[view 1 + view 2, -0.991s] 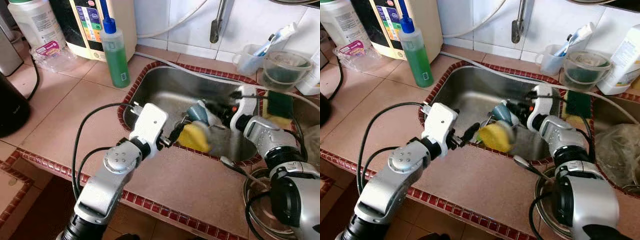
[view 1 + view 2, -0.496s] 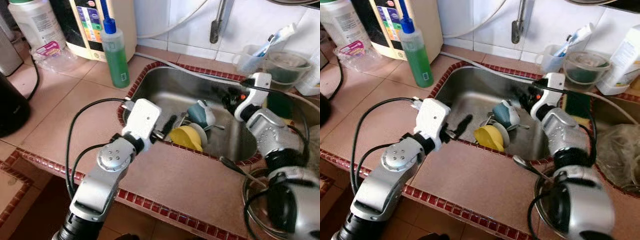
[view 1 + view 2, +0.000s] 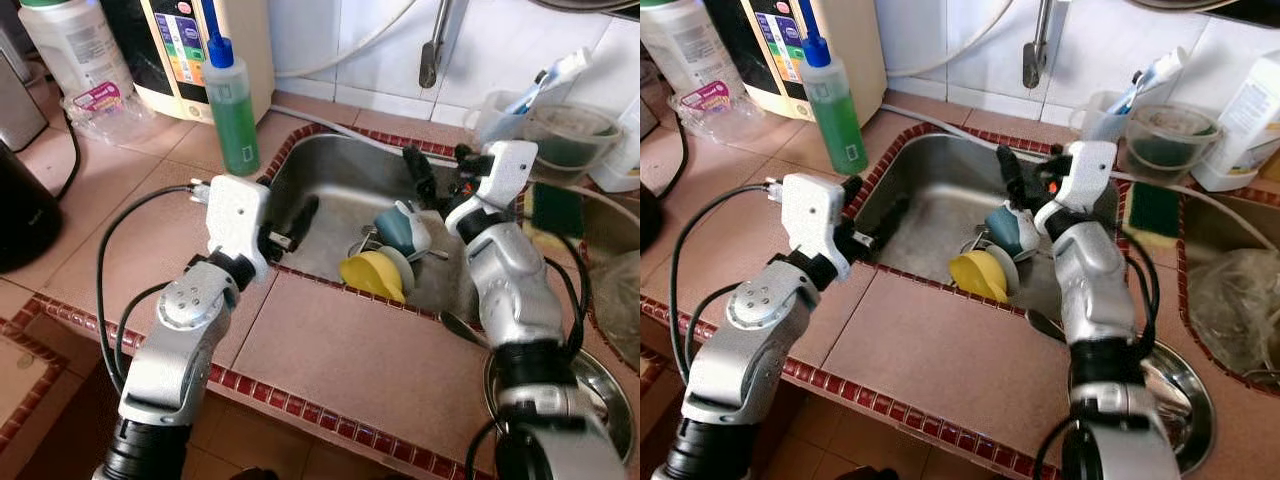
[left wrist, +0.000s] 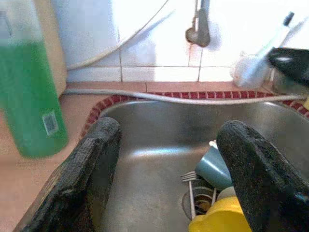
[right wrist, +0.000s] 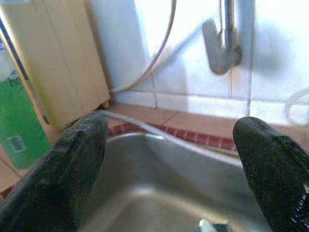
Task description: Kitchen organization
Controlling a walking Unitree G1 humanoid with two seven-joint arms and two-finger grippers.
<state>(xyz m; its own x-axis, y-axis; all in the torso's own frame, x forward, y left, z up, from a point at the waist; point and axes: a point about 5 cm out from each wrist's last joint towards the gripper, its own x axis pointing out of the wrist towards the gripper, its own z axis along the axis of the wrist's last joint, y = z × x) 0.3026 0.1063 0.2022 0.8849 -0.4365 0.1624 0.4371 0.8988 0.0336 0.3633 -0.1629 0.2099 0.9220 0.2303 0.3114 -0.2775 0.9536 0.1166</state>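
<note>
Head views: I see both arms pulled back from the dishes since a second ago. My left gripper (image 3: 305, 215) now hangs at the sink's (image 3: 330, 165) near-left rim, fingers apart and empty; earlier it reached toward the yellow bowl (image 3: 372, 275). My right gripper (image 3: 432, 172) has risen to the back of the basin, jaws spread, holding nothing. In the basin I count one yellow bowl, one teal cup (image 3: 397, 228), a pale bowl between them, and a fork (image 3: 970, 243) beside them. The basin's left half is bare steel. One green soap bottle (image 3: 231, 108) stands near the sink's back-left corner.

Left wrist view: fingers (image 4: 91, 174) wide apart, the cup and bowl between them below.

Right wrist view: open fingers (image 5: 72, 174) frame the faucet (image 5: 223, 41).
</note>
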